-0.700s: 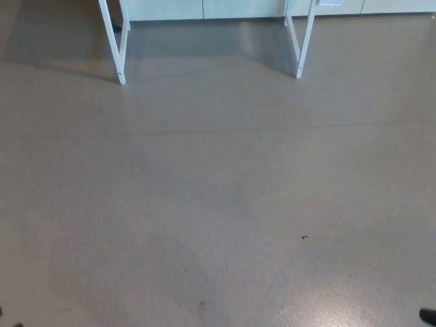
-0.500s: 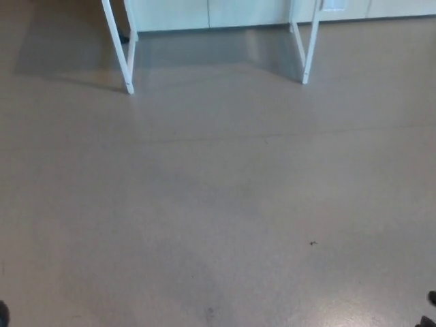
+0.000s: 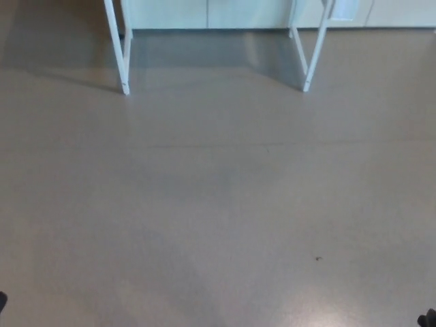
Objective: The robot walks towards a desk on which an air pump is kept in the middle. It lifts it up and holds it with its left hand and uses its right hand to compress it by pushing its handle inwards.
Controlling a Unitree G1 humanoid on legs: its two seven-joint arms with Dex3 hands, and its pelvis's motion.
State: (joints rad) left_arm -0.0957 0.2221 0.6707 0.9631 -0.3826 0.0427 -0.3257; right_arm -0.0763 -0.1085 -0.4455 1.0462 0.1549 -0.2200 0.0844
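Item 1, floor point(image 3: 218, 204): grey-brown, smooth, filling nearly all of my head view. A faint seam line runs across it in the upper half, and a small dark speck point(image 3: 317, 258) lies lower right. A pale sheen of reflected light sits near the bottom edge, right of centre.

Item 2, desk legs: two white pairs, the left pair point(image 3: 120, 48) and the right pair point(image 3: 310, 48), both cut off by the top edge. I see only the lower lengths and the feet resting on the floor. The desk top itself is out of frame, so the air pump cannot be located from here; it does not show in my view.

Item 3, cabinet fronts point(image 3: 204, 13): pale panels along the top edge behind the legs, cropped, with thin vertical joins between them. A light rectangular piece point(image 3: 344, 8) near the right leg pair is also cut off; I cannot tell what it is.

Item 4, dark slivers at the bottom left corner point(image 3: 2, 301) and bottom right corner point(image 3: 428, 318): the right one is my right hand's fingertips, the left one is too small and cropped to identify.

Item 5, hands: only the right fingertips show, so I cannot tell the state of the fingers.
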